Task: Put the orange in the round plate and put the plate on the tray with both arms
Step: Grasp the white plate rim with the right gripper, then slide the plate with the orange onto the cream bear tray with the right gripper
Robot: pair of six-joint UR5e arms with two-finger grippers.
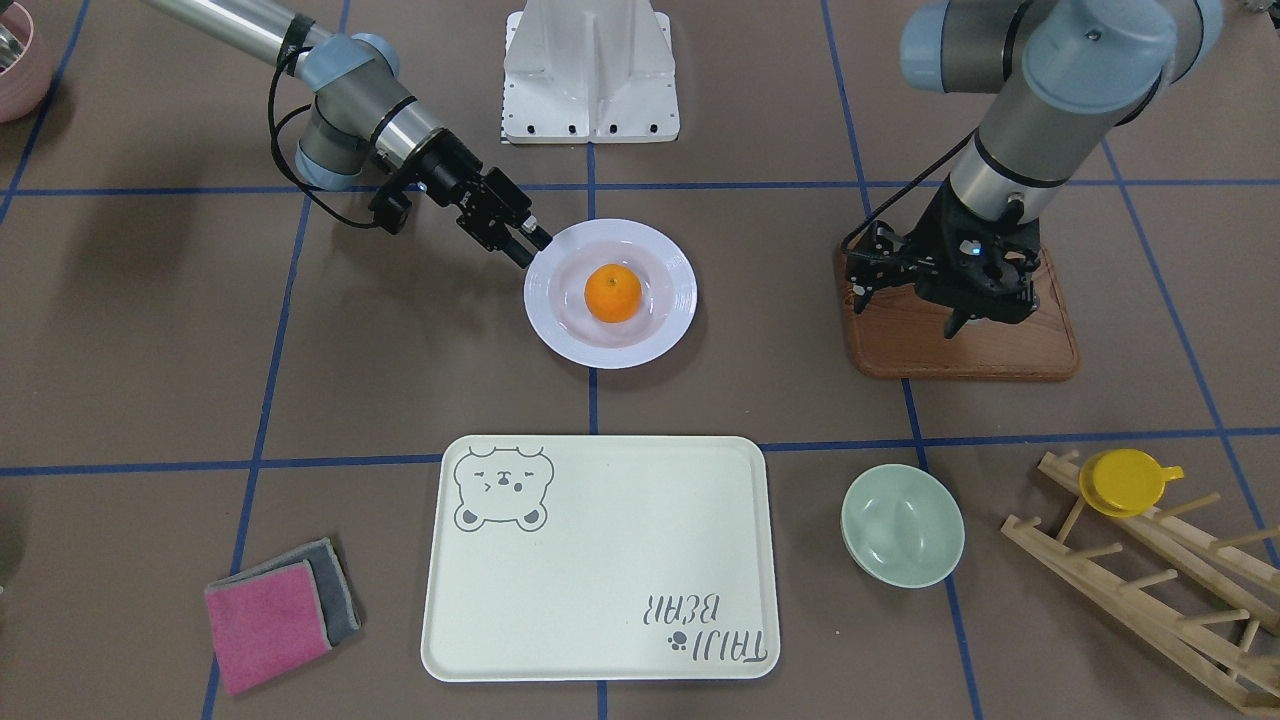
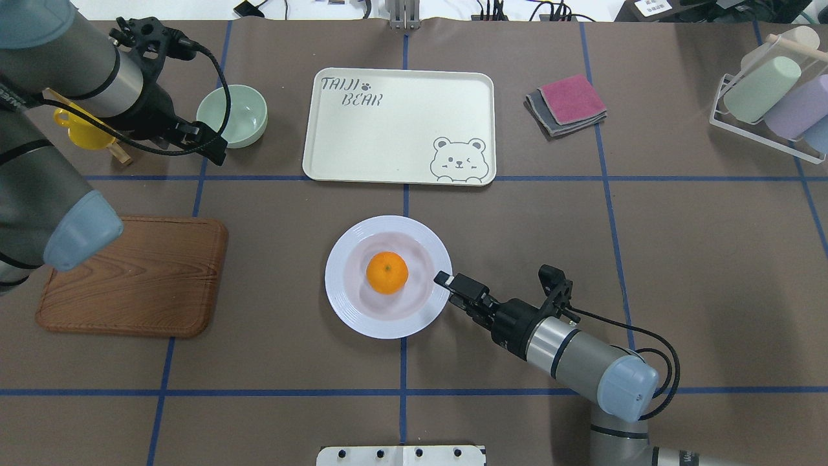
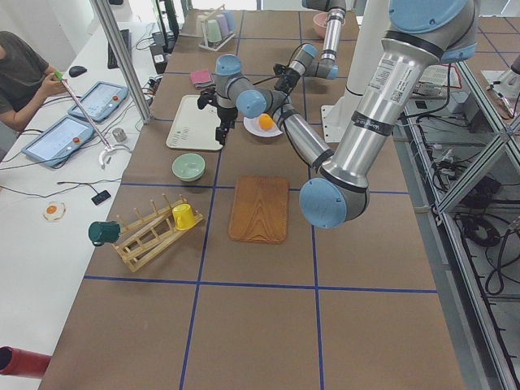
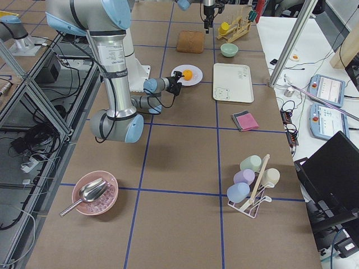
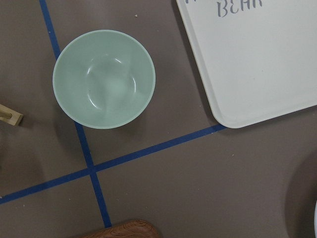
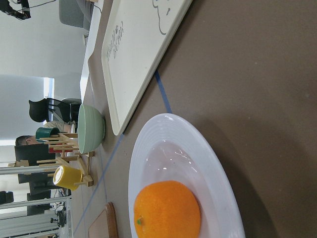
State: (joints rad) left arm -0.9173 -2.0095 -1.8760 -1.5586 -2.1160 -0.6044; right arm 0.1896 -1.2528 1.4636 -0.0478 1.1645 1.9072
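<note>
The orange (image 1: pixel 612 292) (image 6: pixel 167 210) lies in the sunken centre of the white round plate (image 1: pixel 560 335) (image 2: pixel 349 317), which rests flat on the table. My right gripper (image 1: pixel 535 245) (image 2: pixel 443 281) reaches in low, its fingers still open at the plate's rim on the robot's right side. The cream tray (image 1: pixel 600 590) (image 2: pixel 388 142) with the bear drawing lies beyond the plate with nothing on it. My left gripper (image 1: pixel 985 318) hangs open and holds nothing above the table between the green bowl and the wooden board (image 1: pixel 900 350), well away from the plate.
A pale green bowl (image 1: pixel 902 525) (image 5: pixel 104 78) sits beside the tray on the robot's left. A wooden rack holds a yellow cup (image 1: pixel 1125 480). Folded pink and grey cloths (image 1: pixel 275 610) lie past the tray's other end. A person (image 3: pixel 20 73) sits at the side desk.
</note>
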